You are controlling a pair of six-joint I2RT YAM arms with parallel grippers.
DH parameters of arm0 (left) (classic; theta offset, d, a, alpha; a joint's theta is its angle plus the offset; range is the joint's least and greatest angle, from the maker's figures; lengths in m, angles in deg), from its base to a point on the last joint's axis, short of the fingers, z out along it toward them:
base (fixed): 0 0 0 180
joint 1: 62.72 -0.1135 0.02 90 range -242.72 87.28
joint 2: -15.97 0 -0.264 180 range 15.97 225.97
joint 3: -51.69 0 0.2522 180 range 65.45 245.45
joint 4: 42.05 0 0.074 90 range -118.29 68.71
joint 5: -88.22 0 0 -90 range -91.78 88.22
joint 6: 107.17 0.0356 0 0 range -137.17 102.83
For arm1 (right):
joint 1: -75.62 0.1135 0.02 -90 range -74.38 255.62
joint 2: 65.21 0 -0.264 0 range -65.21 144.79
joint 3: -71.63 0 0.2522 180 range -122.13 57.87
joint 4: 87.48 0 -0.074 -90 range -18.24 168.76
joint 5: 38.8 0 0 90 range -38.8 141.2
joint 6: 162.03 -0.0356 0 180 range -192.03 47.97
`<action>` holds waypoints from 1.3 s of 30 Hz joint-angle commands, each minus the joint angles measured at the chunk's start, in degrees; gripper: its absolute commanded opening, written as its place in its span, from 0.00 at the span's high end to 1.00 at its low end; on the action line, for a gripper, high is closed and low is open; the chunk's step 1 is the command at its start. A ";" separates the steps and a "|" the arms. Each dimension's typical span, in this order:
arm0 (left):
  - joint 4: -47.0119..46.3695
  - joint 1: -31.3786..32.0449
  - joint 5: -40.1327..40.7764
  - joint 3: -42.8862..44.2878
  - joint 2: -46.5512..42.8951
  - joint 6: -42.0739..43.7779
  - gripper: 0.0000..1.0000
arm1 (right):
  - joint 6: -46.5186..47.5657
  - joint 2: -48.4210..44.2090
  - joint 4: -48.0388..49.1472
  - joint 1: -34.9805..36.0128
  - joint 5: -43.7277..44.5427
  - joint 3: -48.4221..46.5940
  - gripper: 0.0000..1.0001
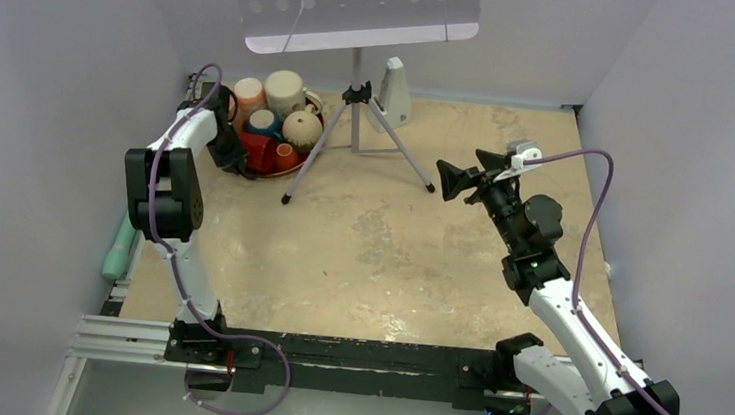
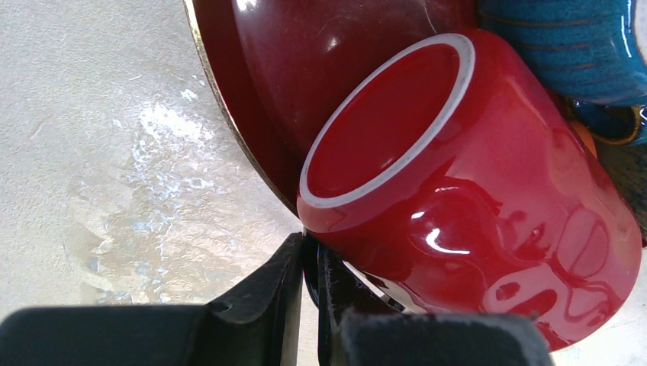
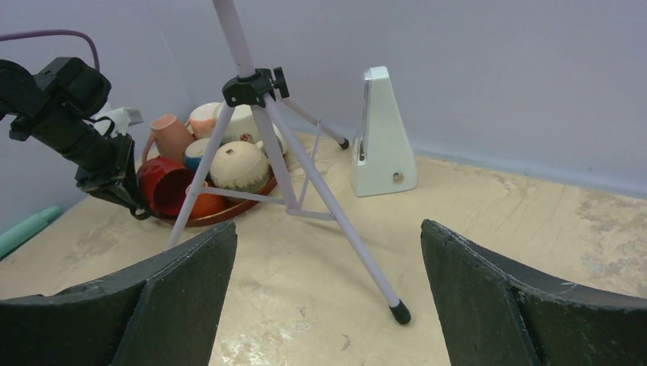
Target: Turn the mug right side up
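Left gripper [image 2: 309,255] is sitting under the red mug [image 2: 473,198], fingers nearly together; any grasp cannot be told. Crowded by other cups [image 1: 283,90], the mug is lying in the tray [image 2: 229,114] left of the tripod [image 3: 259,137], axis level, mouth facing toward the tripod. Right gripper [image 3: 328,229] is hovering wide apart, right of the tripod.

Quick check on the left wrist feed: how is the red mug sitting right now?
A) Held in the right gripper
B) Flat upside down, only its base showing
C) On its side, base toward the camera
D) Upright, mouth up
C: the red mug lies tipped on its side against the red dish, showing its white-ringed base, while the right gripper is open, well away from it.
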State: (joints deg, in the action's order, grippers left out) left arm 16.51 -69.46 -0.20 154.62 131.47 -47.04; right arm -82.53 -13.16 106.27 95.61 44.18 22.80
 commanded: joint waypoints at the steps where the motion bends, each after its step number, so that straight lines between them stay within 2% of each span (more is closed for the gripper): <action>1: 2.12 0.55 -4.15 0.56 -1.27 1.00 0.83 | -0.13 -0.56 -0.59 0.28 0.95 -3.23 0.06; 7: 2.21 0.33 3.58 0.02 -6.25 8.71 0.58 | 0.02 -0.21 -0.96 0.31 0.93 -3.22 0.05; 11: 5.20 0.42 5.96 1.92 -7.24 12.60 0.55 | 0.53 0.19 -0.96 0.27 0.79 -3.34 0.05; 14: 3.27 1.38 7.45 1.96 -10.21 17.81 0.49 | 0.98 0.31 -1.12 0.31 0.79 -3.23 0.05; 20: -3.05 9.60 16.23 1.56 -15.44 32.59 0.41 | 1.17 0.49 -1.05 0.31 0.79 -2.65 0.05; 24: -6.80 15.34 18.31 0.48 -15.37 39.79 0.26 | 1.27 0.68 -1.18 0.31 0.86 -2.55 0.05; 27: -8.64 17.51 22.47 0.26 -12.06 43.95 0.25 | 1.21 0.48 -1.48 0.28 1.11 -2.47 0.05; 34: -18.30 18.91 31.35 1.69 -3.42 54.17 0.30 | 0.99 -0.75 -1.62 0.28 1.45 -1.64 0.05; 39: -19.07 18.87 31.51 1.12 0.13 55.83 0.32 | 0.81 -1.91 -2.41 0.31 2.57 -1.31 0.05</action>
State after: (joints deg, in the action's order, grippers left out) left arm 1.30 -50.66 28.02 154.40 130.77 4.63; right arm -81.87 -13.05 103.34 95.61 44.77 22.19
